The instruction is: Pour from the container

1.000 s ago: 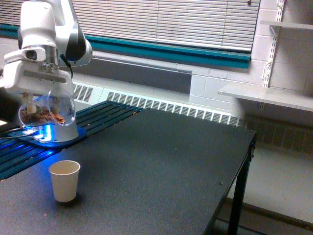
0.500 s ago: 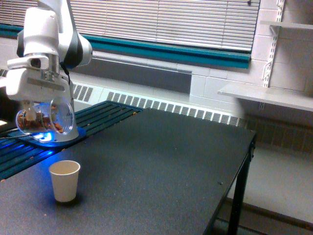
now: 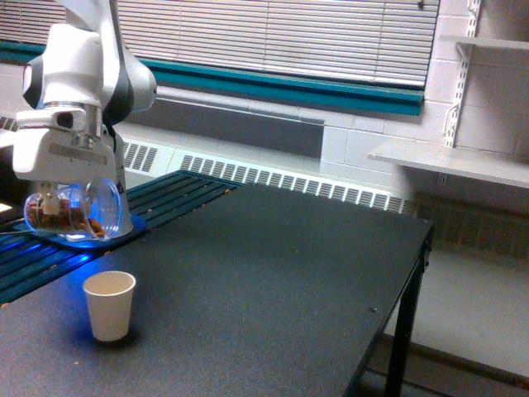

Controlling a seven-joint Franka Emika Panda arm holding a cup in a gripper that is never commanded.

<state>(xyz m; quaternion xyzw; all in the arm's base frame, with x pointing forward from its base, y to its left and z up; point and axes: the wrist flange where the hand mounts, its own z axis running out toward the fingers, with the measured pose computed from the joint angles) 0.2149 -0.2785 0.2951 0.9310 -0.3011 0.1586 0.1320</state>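
- A clear, rounded, jar-like container with brown granular contents is held in the white robot gripper, whose fingers are closed on its upper part.
- The container is seen hanging above the far left edge of the dark speckled table, tipped on its side, with the contents lying low in it.
- A small cream-white paper cup stands upright near the table's front left edge, below the container, slightly toward the exterior view's right, and apart from it.
- A blue-lit round base is seen behind the container.
- The table's middle and right side, up to its right edge, are left free as open surface.
- Compared with a second ago, the container has been shifted a little at about the same height; the cup has not been moved.
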